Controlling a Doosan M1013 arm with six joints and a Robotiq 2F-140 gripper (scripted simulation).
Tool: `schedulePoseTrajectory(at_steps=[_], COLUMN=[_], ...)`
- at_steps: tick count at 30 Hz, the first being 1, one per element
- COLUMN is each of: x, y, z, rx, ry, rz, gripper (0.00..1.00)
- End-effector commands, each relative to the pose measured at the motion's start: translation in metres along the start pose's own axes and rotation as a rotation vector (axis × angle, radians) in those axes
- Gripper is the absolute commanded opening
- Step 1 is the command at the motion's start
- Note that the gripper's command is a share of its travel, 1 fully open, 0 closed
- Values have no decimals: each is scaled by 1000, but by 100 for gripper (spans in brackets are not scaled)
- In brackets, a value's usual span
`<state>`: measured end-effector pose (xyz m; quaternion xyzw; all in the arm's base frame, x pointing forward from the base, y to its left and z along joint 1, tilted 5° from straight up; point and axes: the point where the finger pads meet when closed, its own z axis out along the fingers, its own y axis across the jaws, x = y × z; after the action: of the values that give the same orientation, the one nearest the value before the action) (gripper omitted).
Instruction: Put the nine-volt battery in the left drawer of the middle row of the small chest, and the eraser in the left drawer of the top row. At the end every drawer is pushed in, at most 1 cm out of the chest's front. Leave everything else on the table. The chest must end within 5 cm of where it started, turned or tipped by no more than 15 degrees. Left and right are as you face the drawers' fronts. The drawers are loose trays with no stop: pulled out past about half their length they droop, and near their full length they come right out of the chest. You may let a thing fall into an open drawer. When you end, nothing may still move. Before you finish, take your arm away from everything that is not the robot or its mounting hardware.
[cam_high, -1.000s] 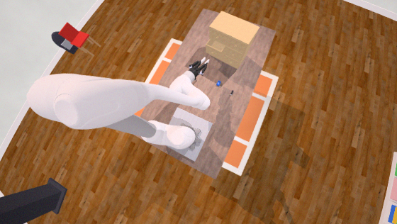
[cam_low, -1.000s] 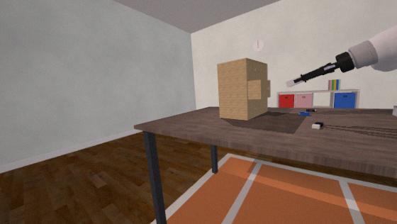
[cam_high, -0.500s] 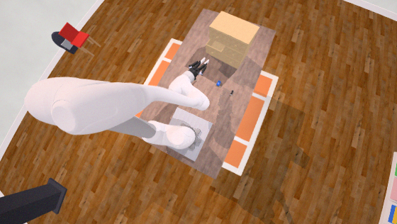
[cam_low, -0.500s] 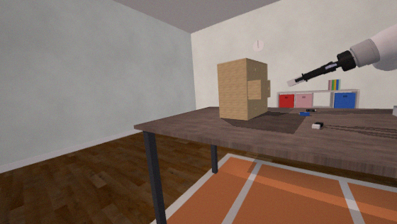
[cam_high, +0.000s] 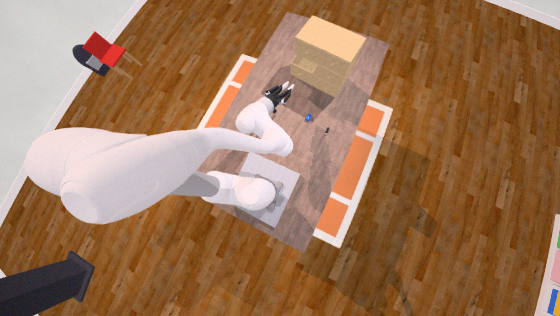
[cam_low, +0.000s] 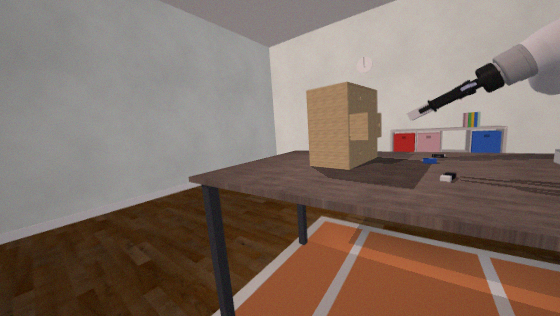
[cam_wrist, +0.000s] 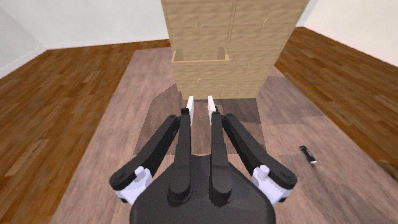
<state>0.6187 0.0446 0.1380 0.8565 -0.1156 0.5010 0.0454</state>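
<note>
The small wooden chest (cam_high: 327, 50) stands at the far end of the table, and it also shows in the side view (cam_low: 342, 126) and in the wrist view (cam_wrist: 232, 45). Its left drawer of the middle row (cam_wrist: 200, 62) is pulled partly out (cam_low: 364, 126) and looks empty. My gripper (cam_wrist: 200, 102) (cam_low: 415, 114) hangs in the air in front of that drawer, apart from it, with its fingers nearly together and nothing between them. A small blue block, seemingly the battery (cam_high: 308, 117) (cam_low: 429, 160), lies on the table. A white piece with a black end, seemingly the eraser (cam_low: 448, 177), lies nearer the arm's base.
A thin black pen (cam_high: 326, 130) (cam_wrist: 308, 155) lies on the table to the right of the gripper. The arm's base plate (cam_high: 267, 187) sits at the near end of the table. An orange mat (cam_high: 352, 165) lies under the table.
</note>
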Motion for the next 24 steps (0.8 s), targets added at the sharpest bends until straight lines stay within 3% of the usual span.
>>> schedulePoseTrajectory(at_steps=[1, 24], x=[1, 9], y=[1, 1], z=[-4, -26], rx=[-4, -4], ry=[-38, -239], rz=[-1, -1], gripper=[20, 20])
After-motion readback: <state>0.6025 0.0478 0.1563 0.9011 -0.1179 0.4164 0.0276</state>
